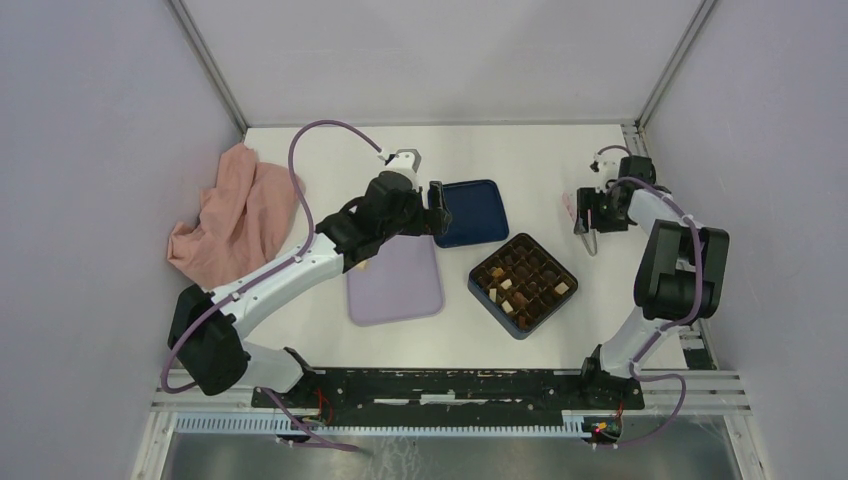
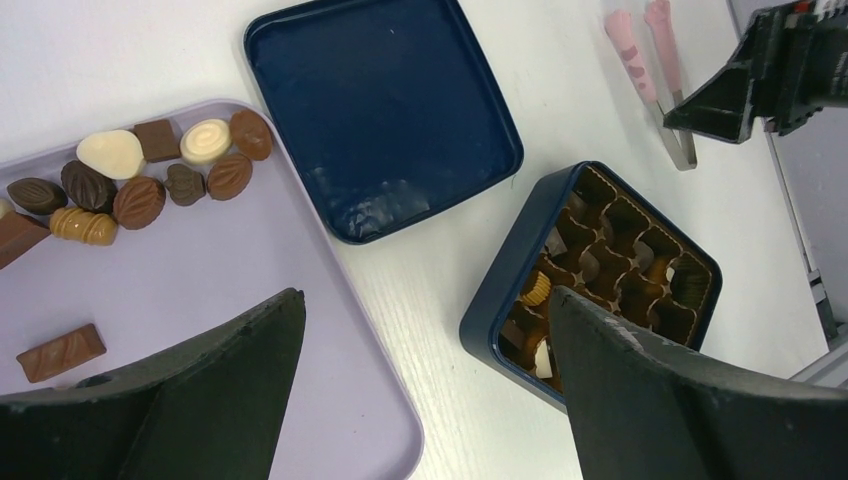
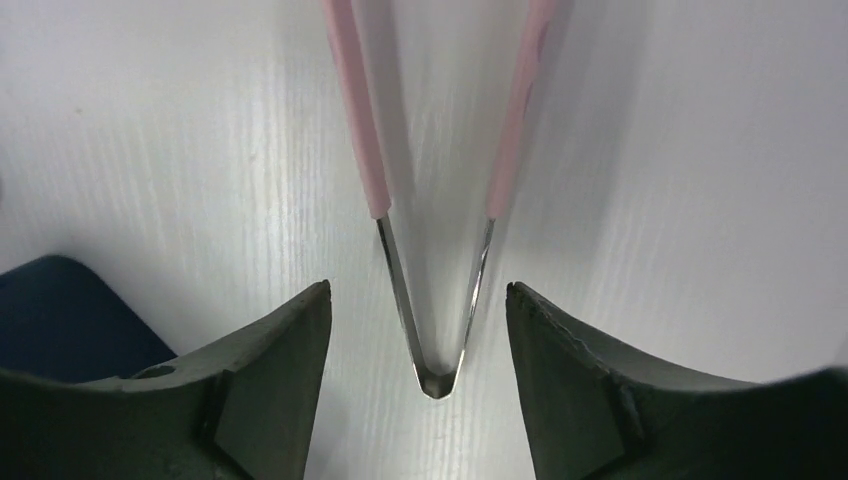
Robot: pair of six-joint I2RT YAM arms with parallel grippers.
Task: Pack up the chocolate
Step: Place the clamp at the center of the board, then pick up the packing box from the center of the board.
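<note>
Several chocolates [image 2: 140, 175], dark, mid brown and cream, lie on the lilac tray [image 2: 250, 260]; one brown bar [image 2: 60, 352] lies apart from them. More chocolates [image 1: 510, 290] sit in the dark blue box [image 1: 523, 283] with brown compartments, which also shows in the left wrist view [image 2: 600, 260]. My left gripper [image 1: 437, 208] is open and empty, hovering above the left edge of the box's lid. My right gripper [image 1: 592, 215] is open, low over the table, its fingers either side of the steel joined end of pink-handled tongs [image 3: 435, 300], apart from them.
The box's dark blue lid [image 1: 470, 212] lies upturned behind the tray and box. A pink cloth [image 1: 235, 215] is crumpled at the far left. Enclosure walls stand close on the left, right and back.
</note>
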